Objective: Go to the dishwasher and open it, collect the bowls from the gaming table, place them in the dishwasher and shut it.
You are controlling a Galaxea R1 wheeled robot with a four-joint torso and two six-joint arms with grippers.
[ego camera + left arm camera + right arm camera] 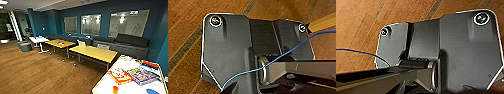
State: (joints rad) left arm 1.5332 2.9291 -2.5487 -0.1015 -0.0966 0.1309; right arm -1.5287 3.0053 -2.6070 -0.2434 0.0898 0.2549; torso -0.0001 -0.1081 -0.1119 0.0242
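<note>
- Teal walls and a wooden floor point(37, 72) frame a lounge, with a long grey sofa point(120, 43) under the windows.
- Nearest the robot, at the picture's lower right, stands the gaming table point(110, 85); its white tabletop carries board-game boxes point(133, 75) laid flat near the middle.
- One of the bowls point(152, 91), a blue shape cut by the picture's lower edge, sits on that tabletop near the robot's side, probably easy to reach from here.
- A small orange object point(115, 89) stands near the tabletop's near edge; what it is I cannot tell.
- Yellow-topped tables point(93, 53) line up in front of the sofa, leaving a broad stretch of open floor to the left for driving.
- Both wrist views look down on floor past the robot's own dark plate; whether either arm's fingers are open or closed, or hold anything, I cannot tell.
</note>
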